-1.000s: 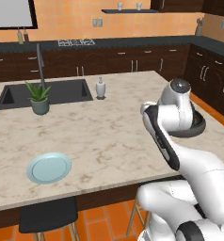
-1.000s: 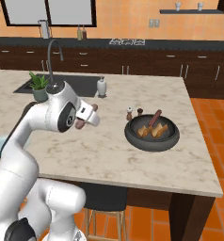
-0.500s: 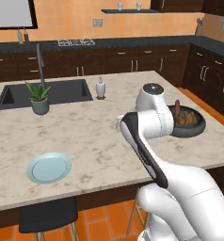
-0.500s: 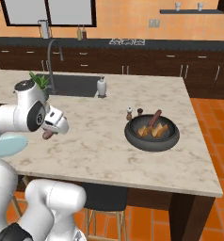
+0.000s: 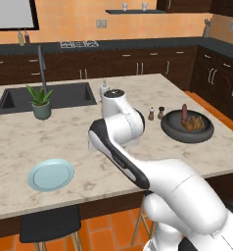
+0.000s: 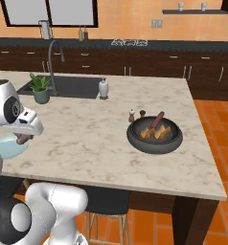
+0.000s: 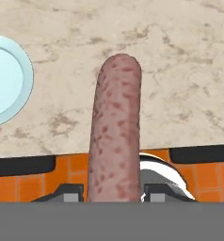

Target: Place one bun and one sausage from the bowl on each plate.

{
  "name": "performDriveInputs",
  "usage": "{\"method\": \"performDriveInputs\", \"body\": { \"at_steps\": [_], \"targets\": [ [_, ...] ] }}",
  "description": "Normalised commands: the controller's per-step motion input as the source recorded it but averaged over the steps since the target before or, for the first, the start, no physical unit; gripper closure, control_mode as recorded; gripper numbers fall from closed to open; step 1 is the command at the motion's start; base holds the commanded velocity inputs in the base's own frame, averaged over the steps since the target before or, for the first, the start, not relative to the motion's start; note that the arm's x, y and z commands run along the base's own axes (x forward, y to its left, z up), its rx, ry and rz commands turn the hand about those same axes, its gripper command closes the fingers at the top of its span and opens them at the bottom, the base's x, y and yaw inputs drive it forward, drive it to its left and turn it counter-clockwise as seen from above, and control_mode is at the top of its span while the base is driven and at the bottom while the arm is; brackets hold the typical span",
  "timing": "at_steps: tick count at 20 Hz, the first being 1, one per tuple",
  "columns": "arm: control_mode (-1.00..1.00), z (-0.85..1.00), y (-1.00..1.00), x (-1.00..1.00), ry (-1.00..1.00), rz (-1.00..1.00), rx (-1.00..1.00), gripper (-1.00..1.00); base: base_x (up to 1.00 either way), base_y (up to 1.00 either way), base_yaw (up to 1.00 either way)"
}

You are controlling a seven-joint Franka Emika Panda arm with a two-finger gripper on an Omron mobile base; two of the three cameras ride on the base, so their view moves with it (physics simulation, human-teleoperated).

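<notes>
Gripping a sausage [image 7: 115, 132], pincer [image 6: 23, 139] clenched on it above the bench [image 6: 92, 139] edge; fingertips cut off at the hand view's bottom, lower end of sausage hidden there. Pale blue plate [image 5: 51, 174] just beside, partly cropped in hand view, partly masked by the arm in right base view. Dark bowl [image 6: 154, 137] well apart, holding buns [image 6: 154, 133] and a second sausage [image 6: 157, 120]; contents hard to make out. Grey plate unlocated.

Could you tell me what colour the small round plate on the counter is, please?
Pale blue; the small round flat plate shows best in the left base view.
</notes>
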Motion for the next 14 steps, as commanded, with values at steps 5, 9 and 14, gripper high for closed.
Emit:
{"method": "performDriveInputs", "body": {
  "at_steps": [5, 9, 14],
  "targets": [
    [-1.0, -0.63, 1.0, -0.14, 0.05, 0.09, -0.05, 1.0, 0.0, 0.0, 0.0],
    [-1.0, -0.33, 1.0, 0.0, 0.0, 0.01, 0.0, 1.0, 0.0, 0.0, 0.0],
    [-1.0, -0.03, 1.0, 0.13, 0.03, 0.01, 0.01, 1.0, 0.0, 0.0, 0.0]
  ]
}}
